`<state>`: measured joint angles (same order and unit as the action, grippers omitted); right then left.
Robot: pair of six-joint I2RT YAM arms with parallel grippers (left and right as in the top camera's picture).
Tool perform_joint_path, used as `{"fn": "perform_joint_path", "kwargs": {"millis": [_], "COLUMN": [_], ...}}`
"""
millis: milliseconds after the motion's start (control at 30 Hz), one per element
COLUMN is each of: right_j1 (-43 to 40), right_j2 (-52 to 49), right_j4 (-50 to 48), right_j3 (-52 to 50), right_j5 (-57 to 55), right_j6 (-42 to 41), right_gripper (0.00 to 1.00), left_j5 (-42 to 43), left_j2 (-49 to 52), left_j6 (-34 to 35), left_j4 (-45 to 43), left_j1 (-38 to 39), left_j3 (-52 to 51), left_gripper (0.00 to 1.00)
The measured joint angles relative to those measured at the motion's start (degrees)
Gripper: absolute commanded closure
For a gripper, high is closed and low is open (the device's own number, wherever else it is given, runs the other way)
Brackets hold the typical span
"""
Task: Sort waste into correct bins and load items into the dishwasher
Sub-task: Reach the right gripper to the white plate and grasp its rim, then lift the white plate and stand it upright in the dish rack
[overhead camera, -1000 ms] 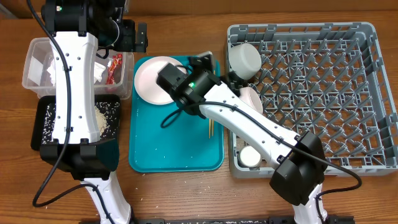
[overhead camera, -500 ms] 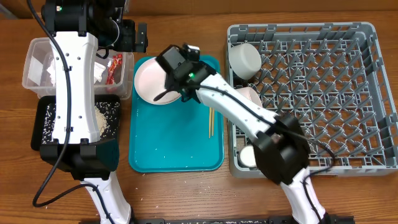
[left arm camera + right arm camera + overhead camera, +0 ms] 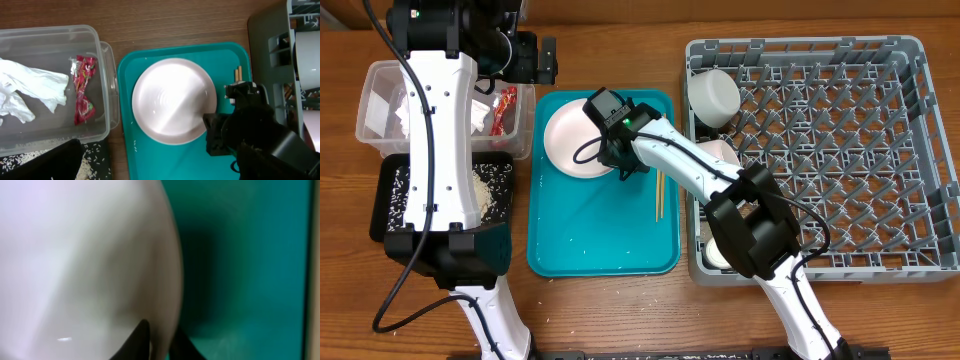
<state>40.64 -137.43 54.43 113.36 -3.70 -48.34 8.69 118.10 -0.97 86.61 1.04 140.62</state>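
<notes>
White plate (image 3: pixel 570 140) lies flat at the upper left of the teal tray (image 3: pixel 600 245), left of centre in the overhead view. The right gripper (image 3: pixel 161 340) pinches its right rim, one fingertip on each side. The left gripper (image 3: pixel 541 60) hangs at upper left beside the clear tub (image 3: pixel 364 100); its jaws are open.

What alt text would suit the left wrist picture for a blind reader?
A white plate lies on a teal tray, the right arm's black fingers at its lower-right rim. Left, a clear tub holds crumpled napkins and a red wrapper.
</notes>
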Motion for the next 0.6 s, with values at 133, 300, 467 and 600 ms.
{"fn": "perform_joint_path", "kwargs": {"millis": [133, 300, 467, 600], "right_j1": [0.0, -0.2, -0.6, -0.9], "right_j2": [0.1, -0.1, 0.9, 5.0], "right_j4": [4.0, 14.5, 32.4, 40.9], "right_j3": [0.9, 7.0, 22.7, 29.2], "right_j5": [3.6, 3.1, -11.8, -24.9], "right_j6": [-0.2, 4.2, 8.6, 10.2], "right_gripper": [0.96, 0.96, 0.96, 0.96], "left_j5": [0.0, 0.0, 0.0, 0.0], "left_j2": [0.0, 0.0, 0.0, 0.0], "left_j6": [0.0, 0.0, 0.0, 0.0], "left_j4": [0.0, 0.0, 0.0, 0.0], "left_j1": [0.0, 0.0, 0.0, 0.0], "left_j3": [0.0, 0.0, 0.0, 0.0], "left_gripper": [0.0, 0.0, 0.0, 0.0]}}
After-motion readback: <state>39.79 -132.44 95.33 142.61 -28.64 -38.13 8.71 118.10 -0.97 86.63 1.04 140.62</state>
